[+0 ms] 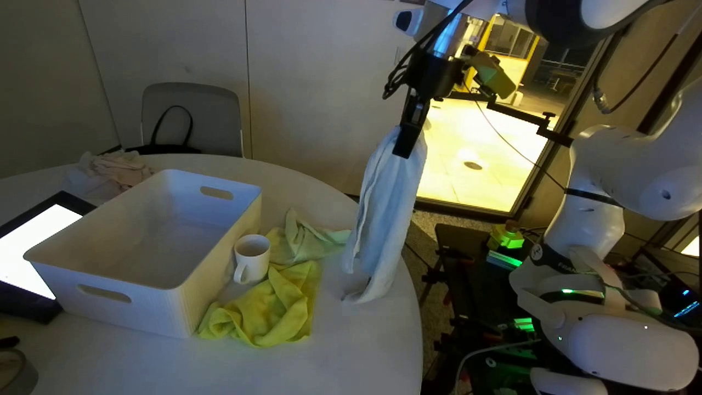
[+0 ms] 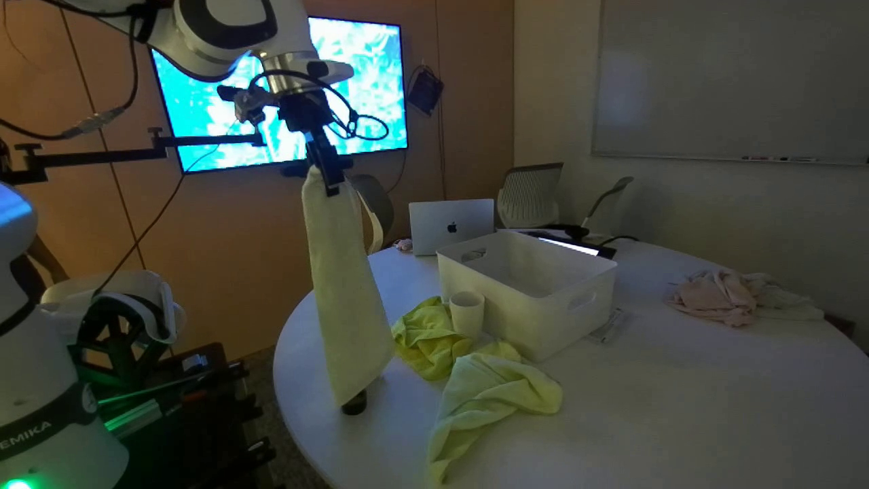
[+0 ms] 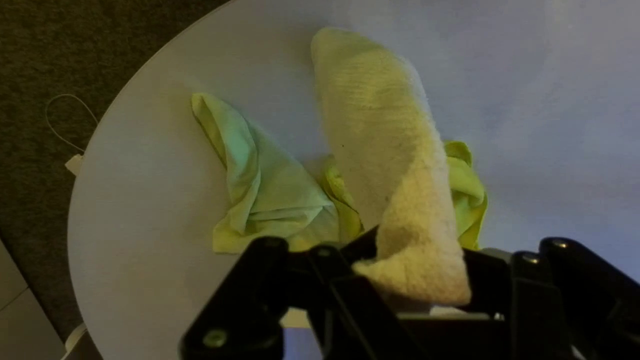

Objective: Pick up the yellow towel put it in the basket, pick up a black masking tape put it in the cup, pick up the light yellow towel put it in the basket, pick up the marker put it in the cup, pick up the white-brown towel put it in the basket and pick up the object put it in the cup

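My gripper (image 1: 405, 144) is shut on the top of a white towel (image 1: 386, 214), which hangs down over the table; whether its lower end touches is unclear. In the wrist view the towel (image 3: 380, 115) runs out from between the fingers. The white basket (image 1: 129, 310) stands on the table, its floor visible. A white cup (image 1: 252, 258) stands upright beside it. A yellow towel (image 1: 274, 312) and a light yellow towel (image 1: 301, 241) lie crumpled around the cup. A small black object (image 2: 354, 404) sits partly hidden behind the hanging towel. I cannot identify the tape or marker.
A bright-screened device (image 1: 38, 247) and a laptop (image 2: 451, 227) stand near the basket. A pink and white cloth (image 2: 719, 299) lies on the far side. A dark ring-like thing (image 1: 22, 373) is cut off at the frame corner. The round table's edge (image 1: 419, 329) is near the arm.
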